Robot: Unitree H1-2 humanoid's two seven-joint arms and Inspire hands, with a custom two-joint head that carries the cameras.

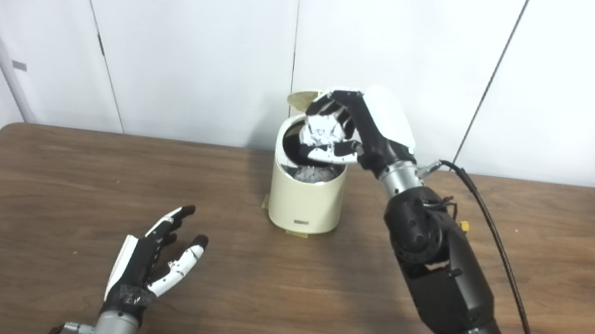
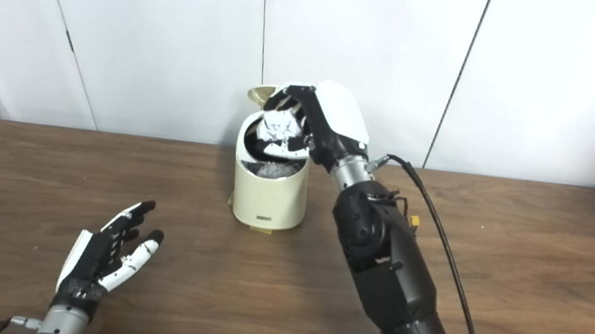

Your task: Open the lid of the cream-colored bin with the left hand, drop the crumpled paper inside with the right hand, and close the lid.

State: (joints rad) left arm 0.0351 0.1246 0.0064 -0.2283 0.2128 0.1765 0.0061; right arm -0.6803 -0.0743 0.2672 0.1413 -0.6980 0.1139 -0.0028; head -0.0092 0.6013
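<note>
The cream-colored bin (image 1: 305, 204) stands at the table's middle back, its lid (image 1: 302, 99) tipped up behind the opening. My right hand (image 1: 355, 126) hovers just above the bin's mouth, shut on the crumpled paper (image 1: 322, 134), which shows white between the fingers. Grey crumpled material (image 1: 310, 175) lies inside the bin. My left hand (image 1: 152, 262) hovers open over the table's front left, palm up, fingers spread, well apart from the bin.
The brown wooden table (image 1: 49, 183) spans the view, with white wall panels behind it. A black cable (image 1: 496, 240) runs along the right arm. Tape tabs (image 1: 265, 203) sit at the bin's base.
</note>
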